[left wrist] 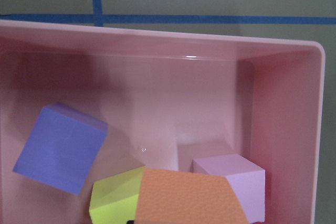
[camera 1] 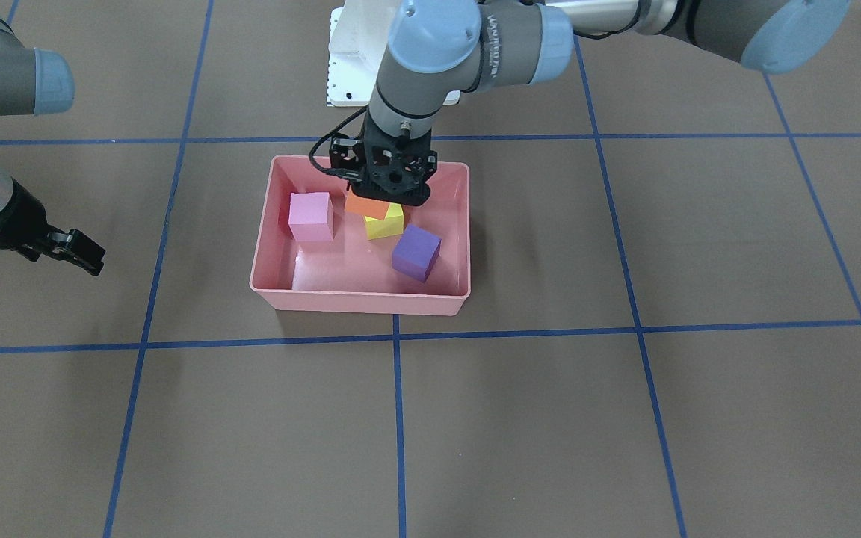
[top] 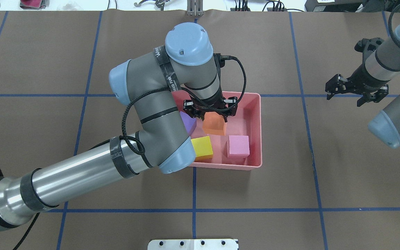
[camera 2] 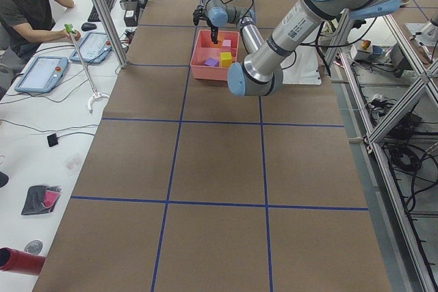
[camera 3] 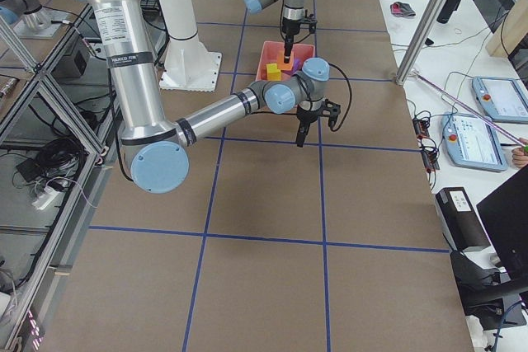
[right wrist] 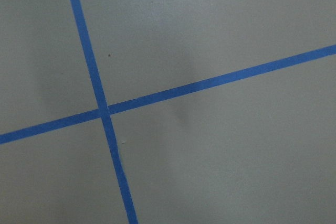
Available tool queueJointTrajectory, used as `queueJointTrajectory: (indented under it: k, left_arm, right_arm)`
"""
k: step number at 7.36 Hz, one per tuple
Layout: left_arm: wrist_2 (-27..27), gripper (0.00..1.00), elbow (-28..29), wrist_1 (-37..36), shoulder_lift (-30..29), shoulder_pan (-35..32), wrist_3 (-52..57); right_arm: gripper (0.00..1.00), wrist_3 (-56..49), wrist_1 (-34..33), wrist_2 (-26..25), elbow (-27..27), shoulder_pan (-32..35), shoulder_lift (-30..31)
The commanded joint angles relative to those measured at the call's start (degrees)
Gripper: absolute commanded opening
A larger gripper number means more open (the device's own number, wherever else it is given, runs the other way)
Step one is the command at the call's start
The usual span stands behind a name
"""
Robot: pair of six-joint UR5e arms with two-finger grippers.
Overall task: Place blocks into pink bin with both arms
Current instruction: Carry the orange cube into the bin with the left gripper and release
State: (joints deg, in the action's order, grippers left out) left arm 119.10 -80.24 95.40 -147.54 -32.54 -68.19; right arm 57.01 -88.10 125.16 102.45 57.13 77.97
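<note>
While your left gripper [top: 211, 116] hangs high over the pink bin [top: 258, 139], its jaws look closed on the orange block [top: 214, 125], which floats well above the bin floor. I think you are on the last drop. The light pink block [top: 238, 145], the yellow block [top: 201, 147] and the purple block [camera 1: 415, 252] already lie in the bin.

Next you need to open the jaws, let the orange block fall, then lift straight up. Watch the yellow block: it sits below and to the side of the orange one, and a finger could bump it. The bin's long wall, the one away from the robot, is near the gripper too.

Your right gripper [top: 352, 93] sits well away from the bin. Its jaws are wide apart and hold nothing, so it is out of the way of a lift.
</note>
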Motion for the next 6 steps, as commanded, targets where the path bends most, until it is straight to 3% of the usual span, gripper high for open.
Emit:
queueJointTrajectory:
  k: [1, 4, 5, 6]
  left_arm:
    - [-2.0, 0.00, 3.5, 3.2, -0.6, 0.0, 0.3]
    - [-2.9, 0.00, 8.8, 7.8, -1.3, 0.1, 0.1]
    - [-2.9, 0.27, 10.6, 8.9, -2.2, 0.2, 0.2]
    - [-2.9, 0.80, 10.7, 8.9, -2.2, 0.2, 0.3]
  right_arm:
    - [1.00, 0.0, 0.0, 0.0, -0.1, 0.0, 0.0]
    - [1.00, 0.0, 0.0, 0.0, -0.1, 0.0, -0.1]
    - [1.00, 0.0, 0.0, 0.0, -0.1, 0.0, -0.1]
    - [1.00, 0.0, 0.0, 0.0, -0.1, 0.0, -0.1]
